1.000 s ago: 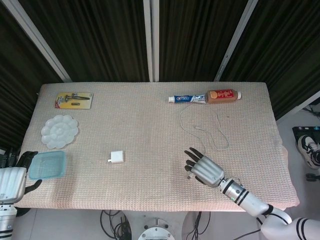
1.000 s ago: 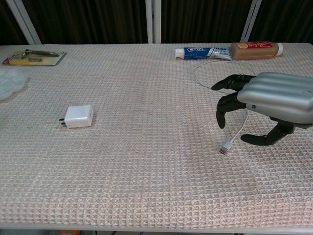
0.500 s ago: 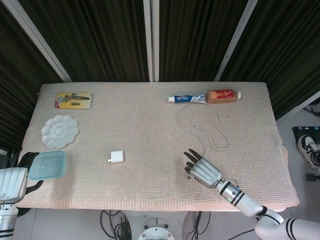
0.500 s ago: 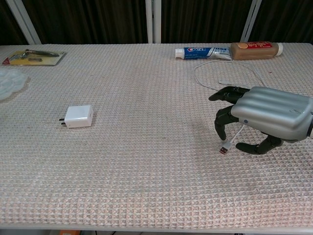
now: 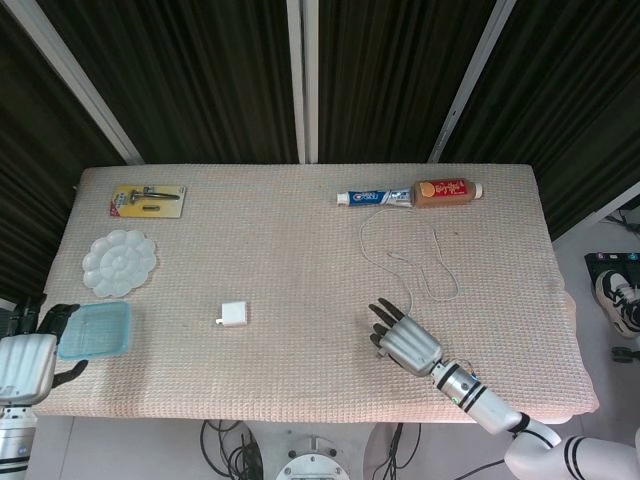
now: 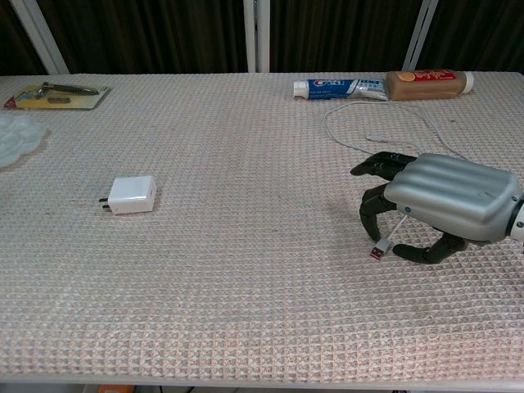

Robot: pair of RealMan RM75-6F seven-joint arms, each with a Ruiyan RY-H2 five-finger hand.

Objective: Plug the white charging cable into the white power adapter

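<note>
The white power adapter [image 5: 234, 314] [image 6: 133, 194] lies flat left of the table's middle, prongs pointing left. The white charging cable [image 5: 437, 240] [image 6: 331, 131] loops across the right half, and its USB plug [image 6: 378, 250] lies on the cloth near the front. My right hand [image 5: 405, 342] [image 6: 442, 205] arches over that plug end, fingers and thumb curved down on either side of the cord, not clamped on it. My left hand [image 5: 30, 360] rests at the front left corner beside a blue container, holding nothing.
A toothpaste tube [image 5: 374, 198] [image 6: 342, 88] and a brown bottle [image 5: 447, 189] [image 6: 430, 83] lie along the back edge. A carded tool [image 5: 148, 200], a white paint palette [image 5: 119, 262] and a blue container [image 5: 95, 329] sit on the left side.
My right hand has sunk lower over the cable's plug end. The plug has barely shifted. The left hand and the adapter stay put.
</note>
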